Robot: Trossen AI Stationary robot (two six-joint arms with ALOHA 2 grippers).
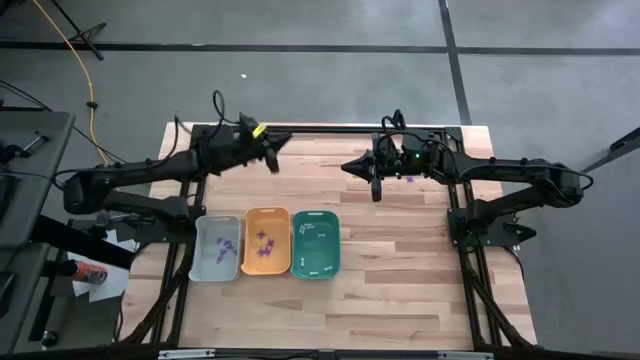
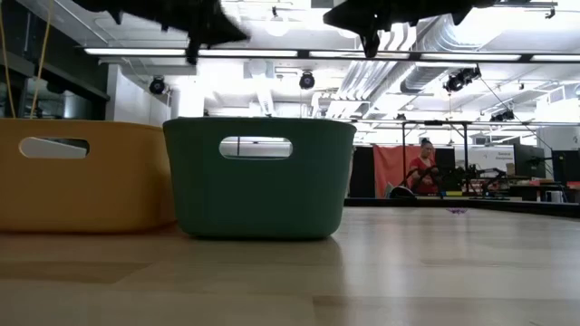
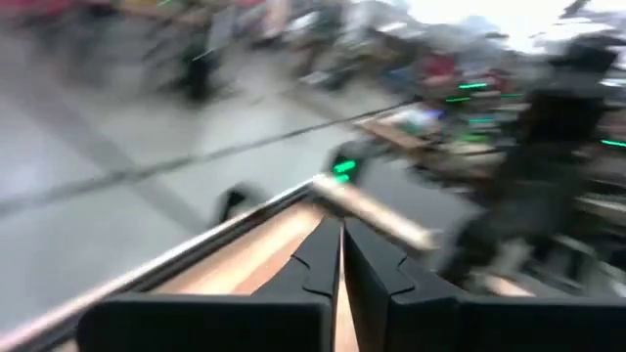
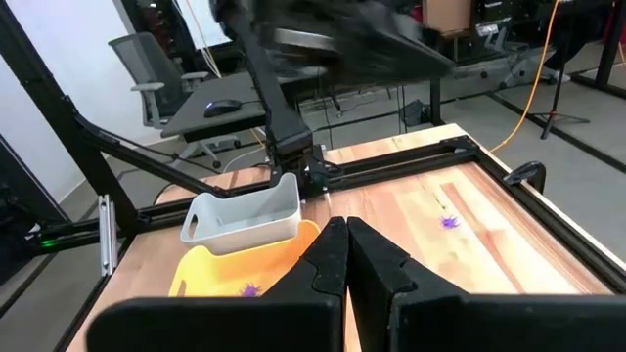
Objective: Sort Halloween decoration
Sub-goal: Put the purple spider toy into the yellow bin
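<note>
Halloween decoration pieces were tiny. Purple irregular bits (image 1: 263,246) lay scattered in the orange tray (image 1: 266,241), more in the grey tray (image 1: 217,248); white stick-like pieces (image 1: 316,270) sat in the teal tray (image 1: 315,243). Two loose purple pieces (image 4: 449,221) lay on the table (image 1: 400,280) near the far edge. Their long axes and pointing were too small to read, possibly mixed. Left gripper (image 1: 273,160) hung above the table's far edge, fingers pressed together, empty. Right gripper (image 1: 375,190) likewise closed, empty.
</note>
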